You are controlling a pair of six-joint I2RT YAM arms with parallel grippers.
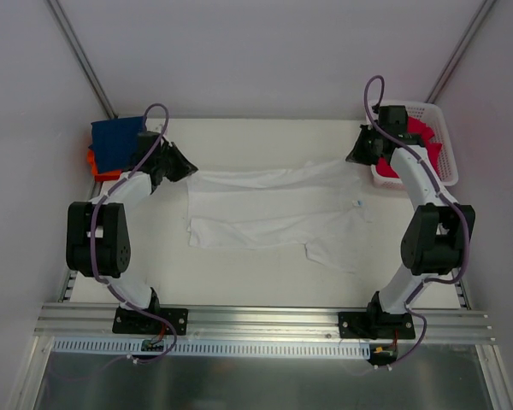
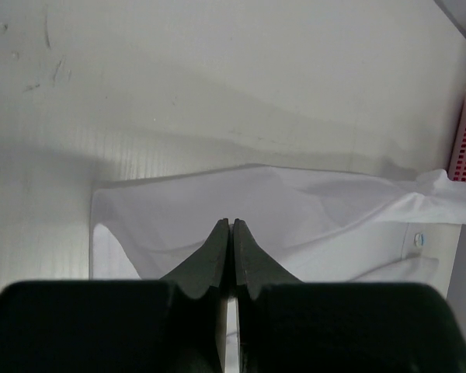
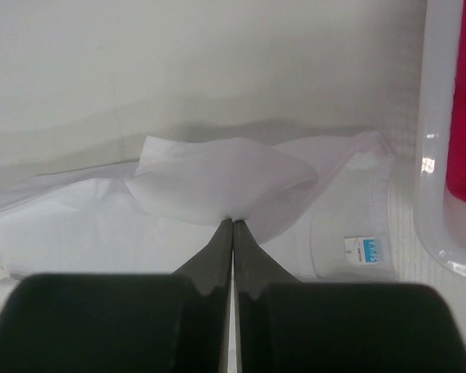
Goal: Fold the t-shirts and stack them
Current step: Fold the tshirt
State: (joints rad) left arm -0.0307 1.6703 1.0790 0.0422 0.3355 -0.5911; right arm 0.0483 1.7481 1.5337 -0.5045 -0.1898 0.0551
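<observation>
The fingers of the left gripper (image 2: 231, 227) are pressed together on a thin pinch of the white t-shirt (image 1: 274, 209); the right gripper (image 3: 233, 225) nips a bunched fold of it likewise; so slight a hold could slip under any pull. The shirt lies spread mid-table between the arms; uneven travel would skew the fold, and cloth near the basket (image 1: 447, 141) might snag its rim.

Pale walls (image 1: 265, 51) — cream table (image 1: 265, 137), aluminium rail (image 1: 265, 318) at near edge.
</observation>
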